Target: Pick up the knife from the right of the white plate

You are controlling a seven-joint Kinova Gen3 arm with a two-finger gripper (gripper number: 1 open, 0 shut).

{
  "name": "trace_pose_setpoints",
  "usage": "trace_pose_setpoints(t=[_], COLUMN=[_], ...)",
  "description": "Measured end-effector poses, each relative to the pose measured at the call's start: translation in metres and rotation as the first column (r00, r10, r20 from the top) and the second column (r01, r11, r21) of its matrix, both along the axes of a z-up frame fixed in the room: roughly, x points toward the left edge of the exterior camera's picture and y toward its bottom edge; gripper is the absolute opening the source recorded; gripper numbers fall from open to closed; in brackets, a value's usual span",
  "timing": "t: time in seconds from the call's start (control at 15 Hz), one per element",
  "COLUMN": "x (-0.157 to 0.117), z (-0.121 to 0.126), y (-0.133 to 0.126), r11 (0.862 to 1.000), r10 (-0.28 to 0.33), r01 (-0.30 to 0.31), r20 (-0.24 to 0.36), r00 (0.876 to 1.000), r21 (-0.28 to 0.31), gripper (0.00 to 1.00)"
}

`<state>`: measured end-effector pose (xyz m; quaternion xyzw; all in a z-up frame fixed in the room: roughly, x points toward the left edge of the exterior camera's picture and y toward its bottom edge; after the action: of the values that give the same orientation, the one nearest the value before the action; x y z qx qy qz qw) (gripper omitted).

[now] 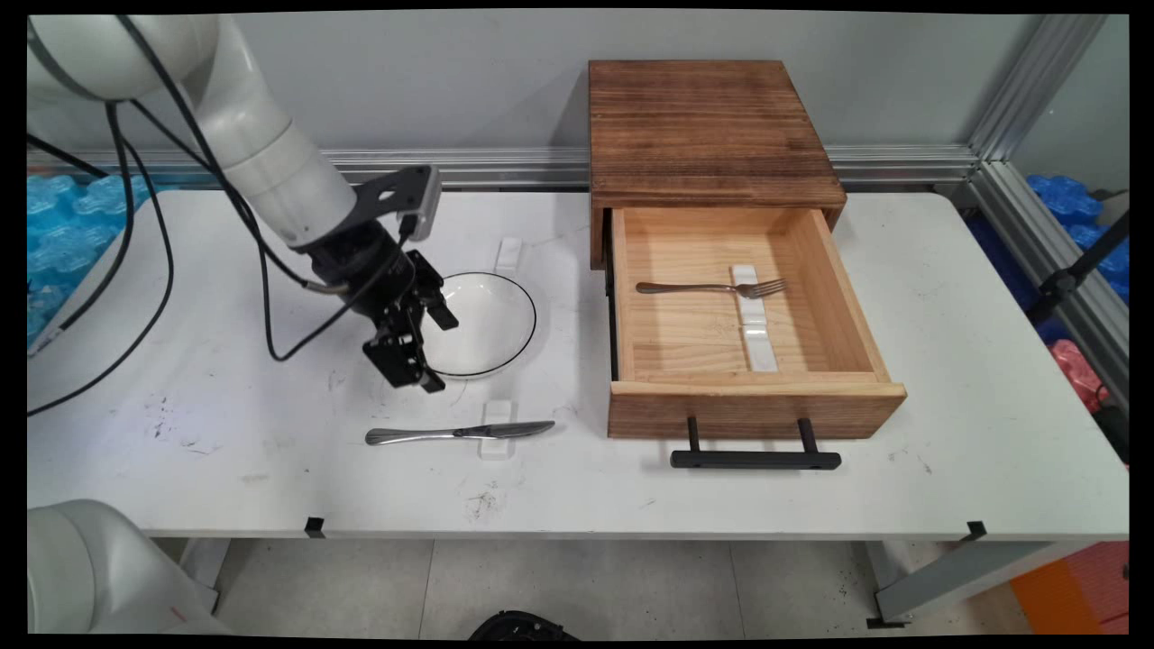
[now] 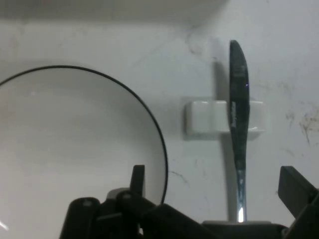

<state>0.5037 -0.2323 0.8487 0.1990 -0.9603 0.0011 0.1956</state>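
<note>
- hand (image 1: 431,350): black
- plate (image 1: 482,323): white, thin black rim
- knife (image 1: 460,434): silver, on white rest (image 1: 496,431)
- drawer box (image 1: 712,135): dark brown wood grain, pale interior, black handle (image 1: 755,459)
- fork (image 1: 712,288): silver
- table (image 1: 974,379): white, dark scuffs

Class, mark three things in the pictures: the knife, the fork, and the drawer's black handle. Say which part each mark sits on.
knife (image 1: 460,433), main view, on the middle, where it crosses its white rest.
fork (image 1: 712,288), main view, on the shaft, just short of the tines.
drawer handle (image 1: 755,461), main view, on the middle of the black bar.
</note>
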Motion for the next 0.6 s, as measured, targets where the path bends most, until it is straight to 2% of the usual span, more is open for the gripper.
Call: trace_pose_setpoints(t=[0.4, 0.6], x=[-0.011, -0.018], z=[-0.021, -0.031], y=[0.021, 0.029], r11=[0.998, 0.997], r10=[-0.068, -0.076], r01=[0.068, 0.076], r20=[0.008, 0.018], r00=[0.998, 0.997], r21=[-0.004, -0.003], gripper=[1.0, 1.0])
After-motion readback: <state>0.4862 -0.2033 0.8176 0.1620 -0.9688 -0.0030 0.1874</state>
